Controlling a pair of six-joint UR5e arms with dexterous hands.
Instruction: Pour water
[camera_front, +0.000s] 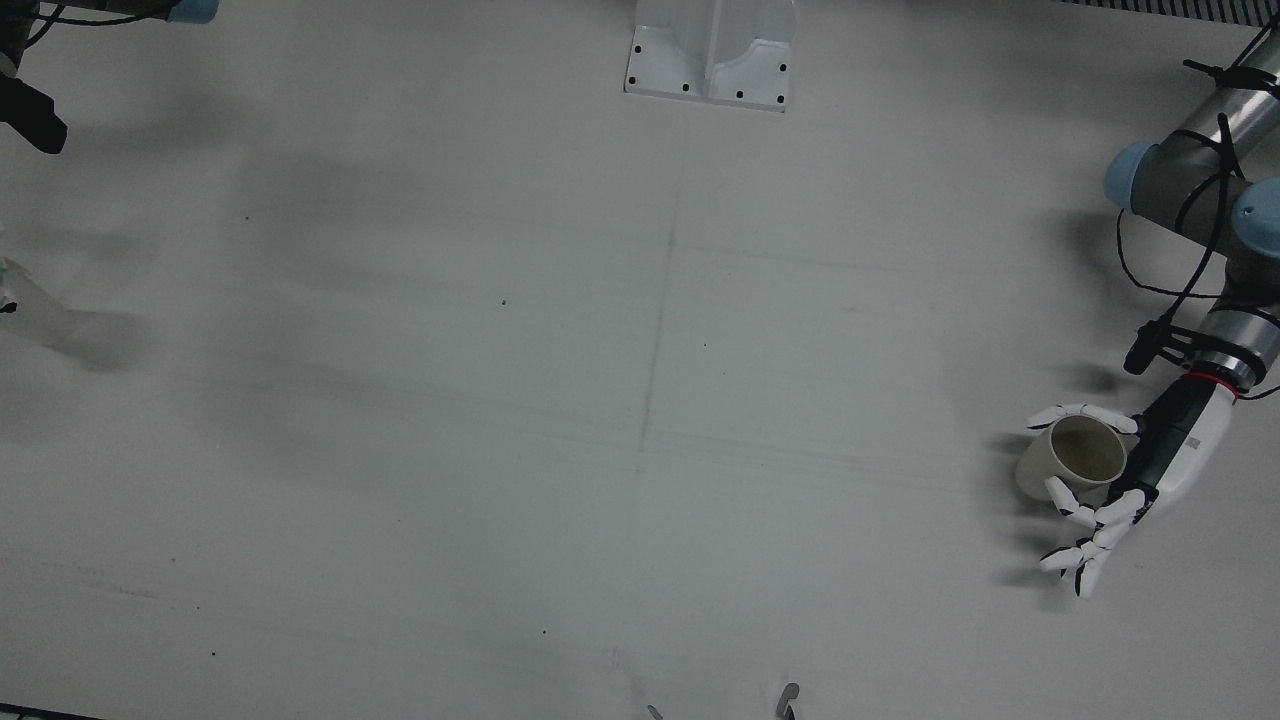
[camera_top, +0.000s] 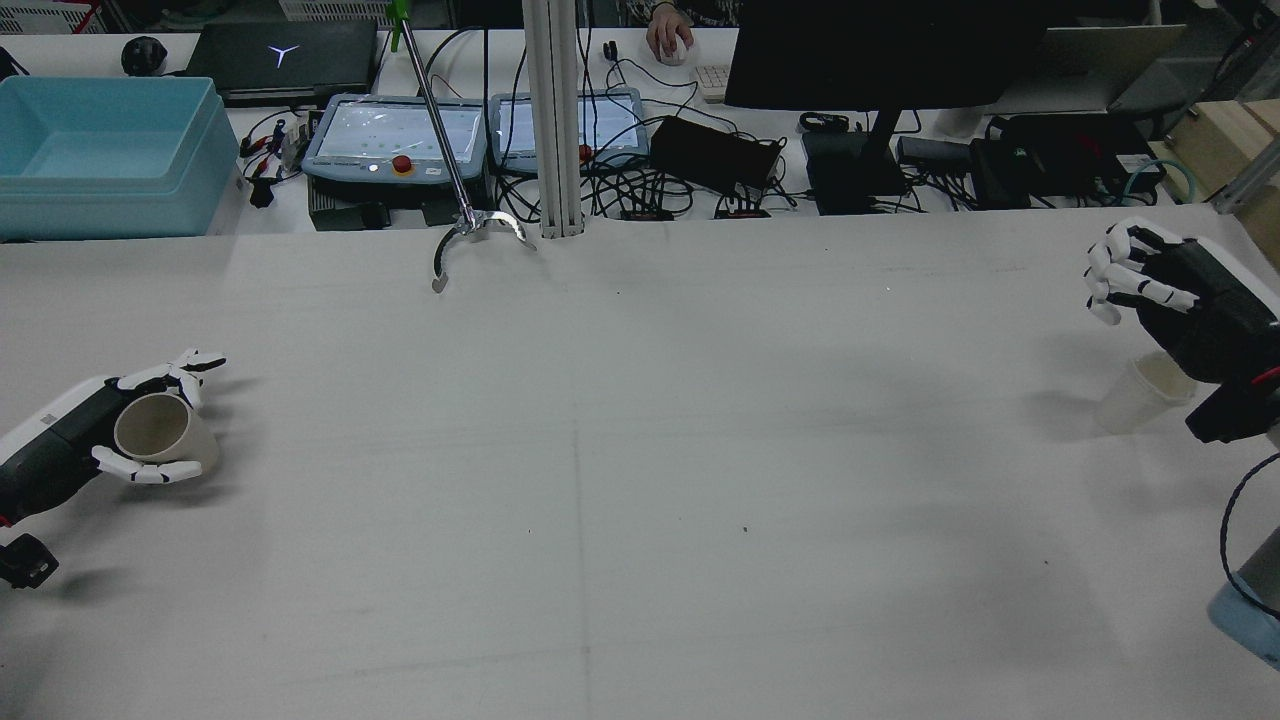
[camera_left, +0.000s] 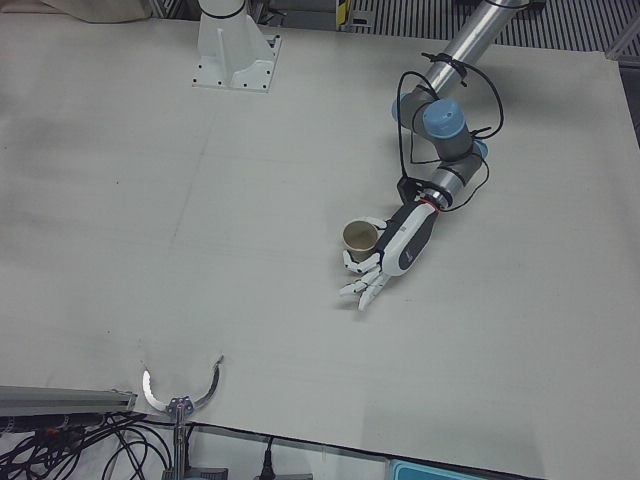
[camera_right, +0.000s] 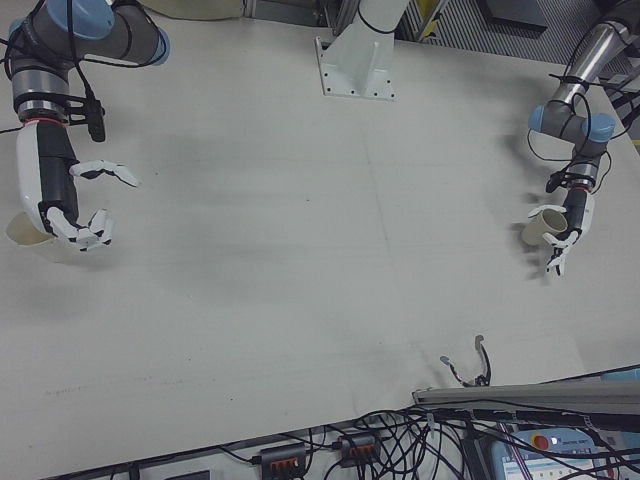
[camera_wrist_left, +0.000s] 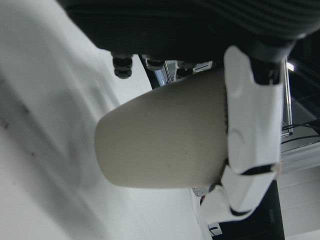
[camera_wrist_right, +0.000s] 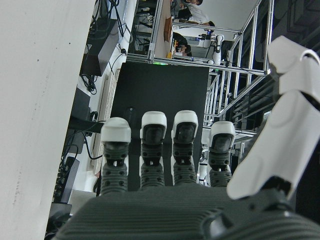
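My left hand (camera_top: 70, 450) is shut on a beige paper cup (camera_top: 160, 432) near the table's left edge in the rear view. The thumb and one finger clasp it and the other fingers stick out. The cup is about upright, its mouth up. It also shows in the front view (camera_front: 1070, 458), the left-front view (camera_left: 358, 237) and the left hand view (camera_wrist_left: 165, 135). My right hand (camera_top: 1165, 285) hovers open, fingers curled, above a translucent plastic cup (camera_top: 1135, 392) that stands on the table at the right. The right-front view shows this hand (camera_right: 62, 195) and cup (camera_right: 24, 230).
A white pedestal (camera_front: 712, 55) stands at the table's middle by the robot. A metal grabber claw (camera_top: 470, 237) rests on the table's far edge. A blue bin (camera_top: 100, 150), pendants and cables lie on the desk beyond.
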